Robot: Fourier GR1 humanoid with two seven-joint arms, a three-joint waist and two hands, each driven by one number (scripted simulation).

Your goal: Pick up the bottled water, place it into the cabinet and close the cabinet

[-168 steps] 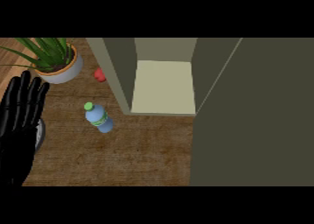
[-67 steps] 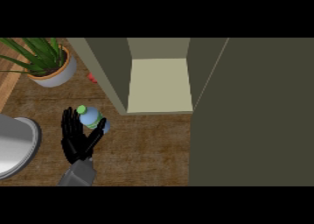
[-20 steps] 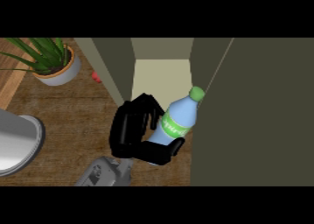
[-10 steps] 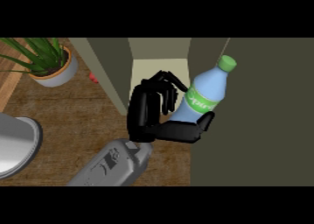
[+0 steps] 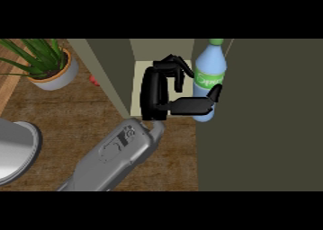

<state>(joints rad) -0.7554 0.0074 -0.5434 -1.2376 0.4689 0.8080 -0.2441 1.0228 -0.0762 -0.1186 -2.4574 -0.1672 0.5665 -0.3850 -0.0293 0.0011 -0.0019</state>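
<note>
Gripping the clear blue plastic water bottle with green cap (image 5: 209,78), the black left robot hand (image 5: 165,92) curls round it at the open beige cabinet's (image 5: 114,72) mouth, above the brown wooden bench (image 5: 70,112).

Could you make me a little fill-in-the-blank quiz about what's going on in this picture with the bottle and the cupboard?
1. The bottled water has a cap coloured ____.
2. The left hand has its fingers and thumb ____ round the bottle.
3. The bottle is held at the opening of the ____, whose shelf is pale.
4. The potted plant stands at the view's upper ____ side.

Missing words: green; curled; cabinet; left
</note>
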